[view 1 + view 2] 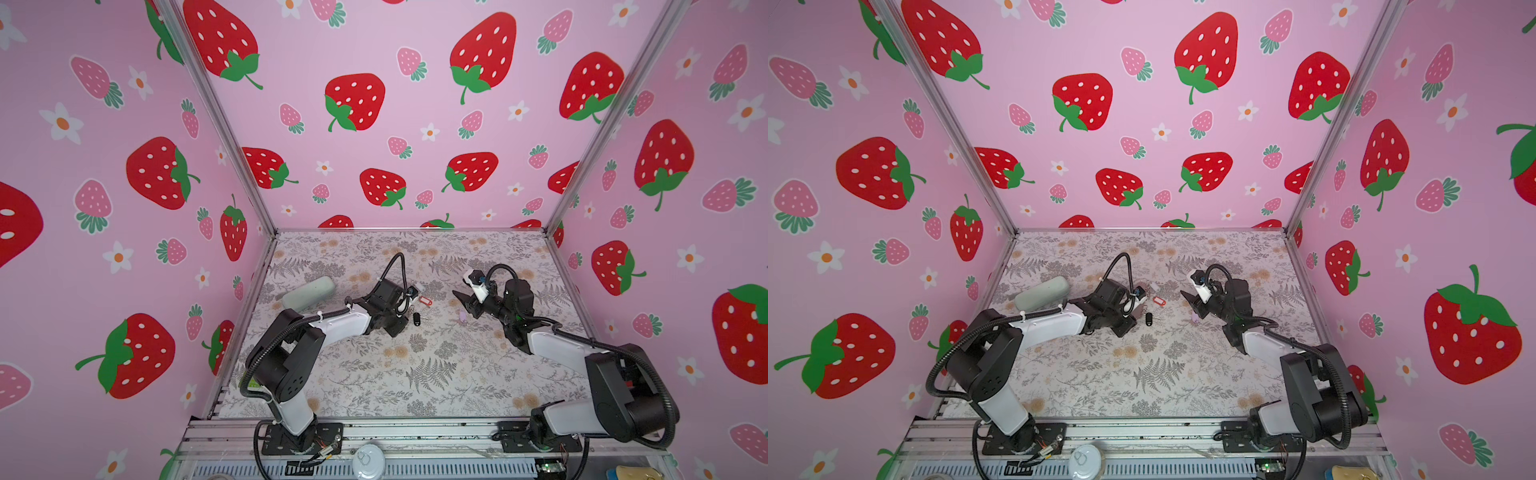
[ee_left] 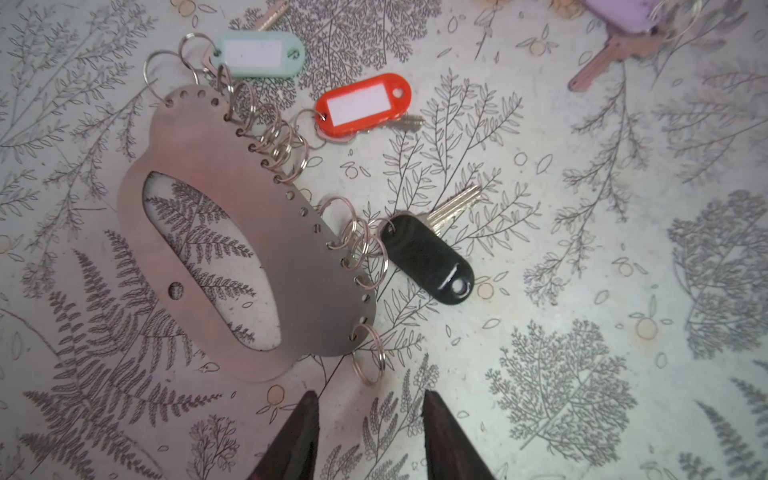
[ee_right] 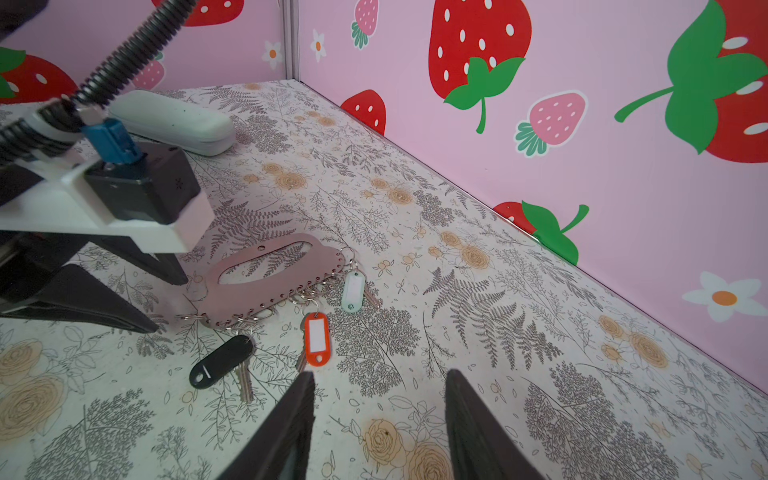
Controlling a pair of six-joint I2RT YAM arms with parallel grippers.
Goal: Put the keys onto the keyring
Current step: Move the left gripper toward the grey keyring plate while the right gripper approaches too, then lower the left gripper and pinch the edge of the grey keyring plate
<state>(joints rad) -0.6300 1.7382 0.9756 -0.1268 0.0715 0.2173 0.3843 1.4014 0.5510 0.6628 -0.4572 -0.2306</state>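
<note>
Left tool (image 2: 370, 434): hovering at the bottom edge of the left wrist view, jaws standing partly apart and gripping nothing. We are placing it near the empty end ring (image 2: 368, 353).

Right tool (image 3: 379, 428): also standing apart and carrying nothing, at the bottom of the right wrist view.

Keyring (image 2: 299, 253): taupe oval loop, lying flat on the worktop (image 2: 582, 332), left of centre in the left wrist view. Small holes are running along one edge, with thin silvery split rings hanging from many of them.

Mint-white-tagged key (image 2: 259, 54), red-tagged key (image 2: 361, 106), black-tagged key (image 2: 428, 257): lying beside that edge, and we are reading their rings as already linked in.

Lilac-tagged key (image 2: 615, 14): lying loose in the upper right corner of the same view, well apart from the loop.

Step in hand: we are judging the lilac-tagged key to be the one remaining. The next move is calling for one tool steadying the loop or a free ring while the other is fetching that key. Threading so thin a ring is going to need fine alignment.
</note>
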